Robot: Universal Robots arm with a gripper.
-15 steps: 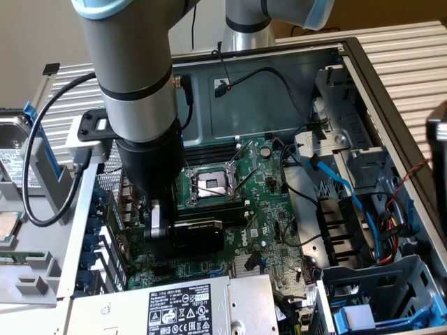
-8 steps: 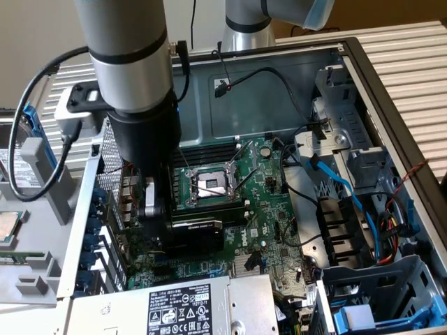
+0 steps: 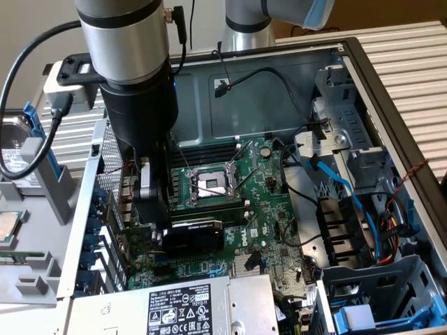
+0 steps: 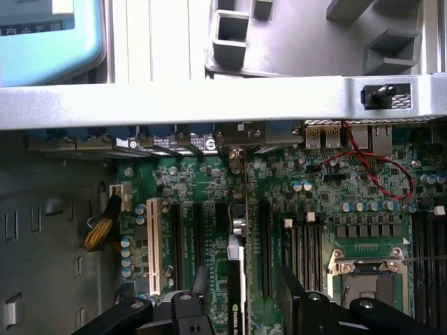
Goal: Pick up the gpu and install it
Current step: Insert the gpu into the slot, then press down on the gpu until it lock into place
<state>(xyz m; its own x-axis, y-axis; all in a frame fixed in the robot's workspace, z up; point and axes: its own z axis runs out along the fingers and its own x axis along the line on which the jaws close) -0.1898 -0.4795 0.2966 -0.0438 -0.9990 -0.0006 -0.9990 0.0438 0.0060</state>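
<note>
The gpu (image 3: 198,230) is a small card with a black heatsink and a label. It stands upright on edge in a slot of the large green motherboard (image 3: 269,209), with one end toward the case's rear slot brackets at the exterior view's left. My gripper (image 3: 160,234) hangs straight down over that end inside the open computer case. In the wrist view the gpu (image 4: 236,279) shows edge-on between my two black fingers (image 4: 187,310). There is a gap on each side of it, so the gripper (image 4: 241,310) is open and straddles the card.
A silver power supply (image 3: 195,307) lies just in front of the card. The empty CPU socket (image 3: 209,183) sits behind it. Blue and black cables (image 3: 342,188), a black shroud (image 3: 342,234) and drive cages crowd the exterior view's right. A grey fixture (image 3: 28,188) with parts stands outside the case.
</note>
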